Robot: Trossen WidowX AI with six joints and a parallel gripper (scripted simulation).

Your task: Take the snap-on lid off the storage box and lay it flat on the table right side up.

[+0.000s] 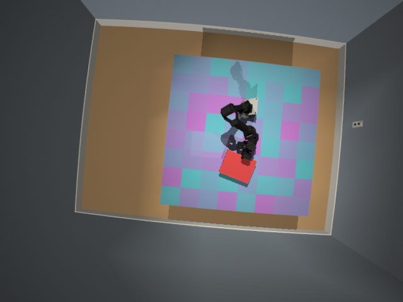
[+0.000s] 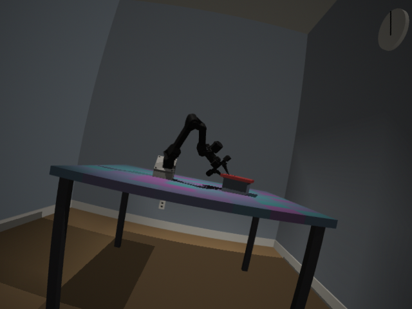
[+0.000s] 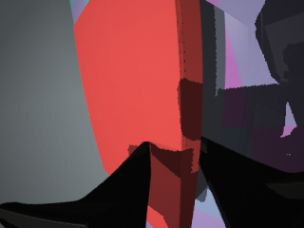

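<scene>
A red snap-on lid [image 1: 237, 168] [image 2: 237, 178] [image 3: 129, 76] sits on a dark grey storage box [image 2: 235, 186] on the checkered table [image 1: 293, 129] [image 2: 132, 184]. My gripper [image 1: 246, 158] [image 2: 225, 172] [image 3: 173, 144] is at the lid's edge nearest the arm's base. Its two black fingers are shut on the lid's rim, one on top and one under the lip. In the side view the lid's gripped edge looks a little higher than its far edge. Most of the box is hidden under the lid in the overhead and wrist views.
The arm's grey base [image 1: 253, 105] [image 2: 163, 167] stands near the table's middle. The box stands near one table edge [image 1: 227, 209]. A wooden floor [image 1: 130, 113] lies around the table.
</scene>
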